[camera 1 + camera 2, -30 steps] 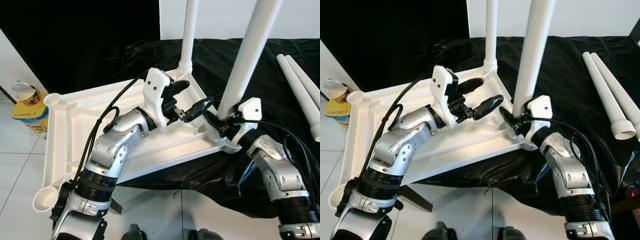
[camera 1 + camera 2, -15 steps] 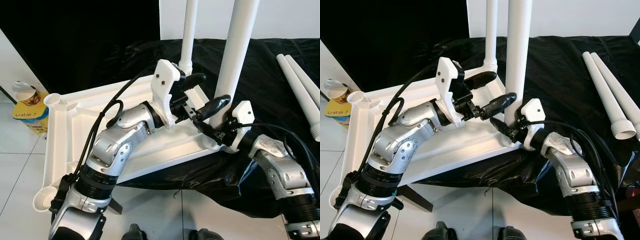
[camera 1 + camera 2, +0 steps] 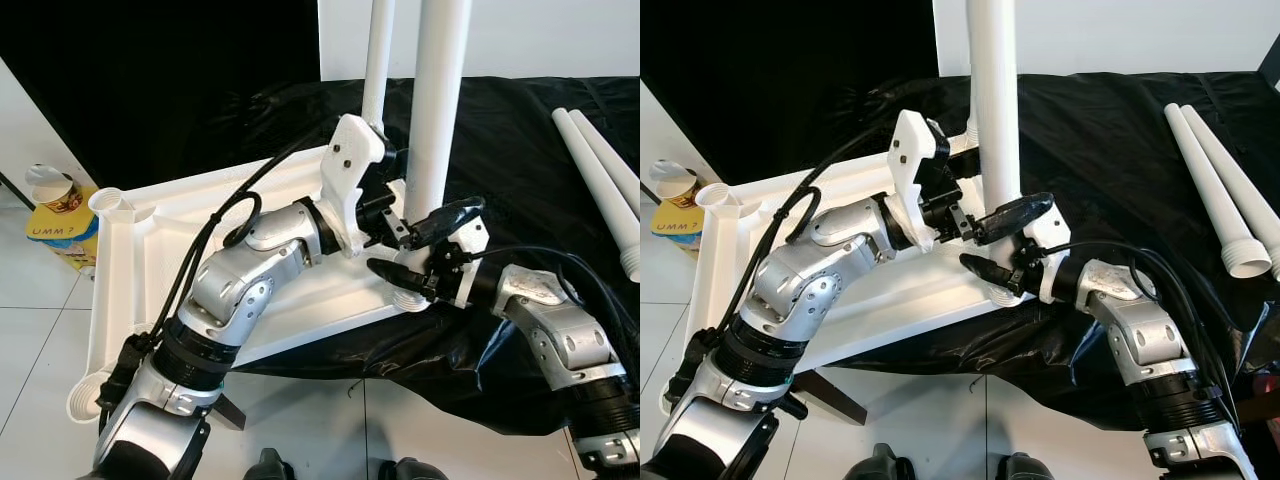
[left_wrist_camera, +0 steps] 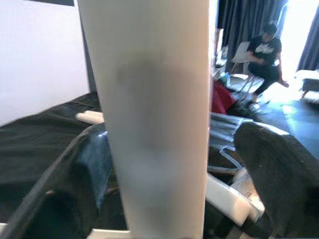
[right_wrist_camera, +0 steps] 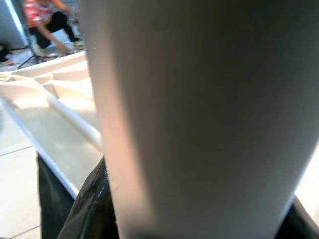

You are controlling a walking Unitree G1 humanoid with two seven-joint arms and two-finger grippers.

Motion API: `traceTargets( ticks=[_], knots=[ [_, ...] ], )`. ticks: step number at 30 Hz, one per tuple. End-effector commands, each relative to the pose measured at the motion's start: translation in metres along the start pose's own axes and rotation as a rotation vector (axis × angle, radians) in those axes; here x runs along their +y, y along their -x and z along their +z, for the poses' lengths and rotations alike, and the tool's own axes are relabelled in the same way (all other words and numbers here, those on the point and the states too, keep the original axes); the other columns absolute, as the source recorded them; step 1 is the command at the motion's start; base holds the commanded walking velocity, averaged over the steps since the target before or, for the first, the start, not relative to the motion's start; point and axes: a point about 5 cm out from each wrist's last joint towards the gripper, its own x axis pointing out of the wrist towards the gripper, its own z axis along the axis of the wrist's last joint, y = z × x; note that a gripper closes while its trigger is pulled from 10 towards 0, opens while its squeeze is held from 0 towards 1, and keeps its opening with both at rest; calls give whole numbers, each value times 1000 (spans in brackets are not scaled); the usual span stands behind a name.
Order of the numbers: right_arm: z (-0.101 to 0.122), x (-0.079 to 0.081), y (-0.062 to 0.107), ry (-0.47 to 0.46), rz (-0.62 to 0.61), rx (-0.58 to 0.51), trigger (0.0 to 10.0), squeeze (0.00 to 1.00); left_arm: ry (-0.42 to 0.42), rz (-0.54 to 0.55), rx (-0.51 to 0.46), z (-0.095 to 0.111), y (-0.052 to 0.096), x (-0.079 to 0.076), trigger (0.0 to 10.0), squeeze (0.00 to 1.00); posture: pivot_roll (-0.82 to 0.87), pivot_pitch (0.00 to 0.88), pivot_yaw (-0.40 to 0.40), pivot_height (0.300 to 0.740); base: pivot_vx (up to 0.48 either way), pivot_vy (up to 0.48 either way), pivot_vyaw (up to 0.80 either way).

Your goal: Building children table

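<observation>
The upturned tabletop (image 3: 150,250) juts out over the floor (image 3: 30,300) at the left, its right end resting on the cloth (image 3: 520,150). Two legs stand upright at that right end: the near leg (image 3: 438,110) held over the front edge by the corner, the far leg (image 3: 378,60) behind it. The left gripper (image 3: 990,190) reaches from the left and straddles the near leg; the right gripper (image 3: 420,245) is at its foot from the right. Two loose legs (image 3: 610,180) lie side by side on the cloth, far right. A cup (image 3: 55,190) sits on a box (image 3: 65,225) left of the tabletop.
</observation>
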Motion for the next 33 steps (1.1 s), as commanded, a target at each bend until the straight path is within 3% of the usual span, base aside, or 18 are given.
traceTargets(
  ticks=[1, 4, 8, 19, 20, 22, 23, 24, 27, 29, 33],
  knots=[
    [2, 1, -2, 12, 23, 3, 10000, 0, 9, -327, -3, 2, 2, -15, 0, 0, 15, 76, 48, 740, 0, 0, 0],
    [4, -1, -3, 23, 42, 9, 10000, 0, 72, -337, -33, 8, 3, -12, 0, 0, 16, 70, 50, 740, 0, 0, 0],
    [4, -2, -3, 27, 41, 10, 10000, 0, 94, -344, -43, 10, 5, -11, 0, 0, 18, 66, 50, 740, 0, 0, 0],
    [2, -5, 0, 27, -4, 11, 10000, 0, 89, -323, -21, 9, 7, -11, 0, 0, 17, 60, 49, 740, 0, 0, 0],
    [2, -6, 0, 17, -25, 7, 10000, 0, 54, -295, -6, 8, 6, -10, 10000, 0, 17, 60, 48, 740, 0, 0, 0],
    [2, -6, 0, 17, -25, 7, 10000, 0, 54, -295, -6, 8, 6, -10, 10000, 0, 17, 60, 48, 740, 0, 0, 0],
    [2, -7, 1, 10, -50, -3, 10000, 67, 30, -269, 20, 6, 6, -9, 10000, 0, 15, 58, 49, 740, 0, 0, 0],
    [3, -9, 1, -3, -85, -21, 10000, 1000, 10, -224, 47, 6, 5, -5, 10000, 0, 15, 58, 48, 740, 0, 0, 0],
    [4, -11, 2, -12, -107, -32, 10000, 1000, 0, -193, 64, 5, 5, -2, 10000, 0, 15, 57, 48, 740, 0, 0, 0],
    [8, -13, 1, -12, -180, -66, 10000, 1000, -10, -78, 79, 11, 1, 9, 10000, 0, 15, 54, 45, 740, 0, 0, 0],
    [8, -17, -2, 10, -293, -78, 10000, 1000, -64, 37, 93, 20, -1, 21, 10000, 0, 11, 52, 49, 740, 0, 0, 0]
  ],
)
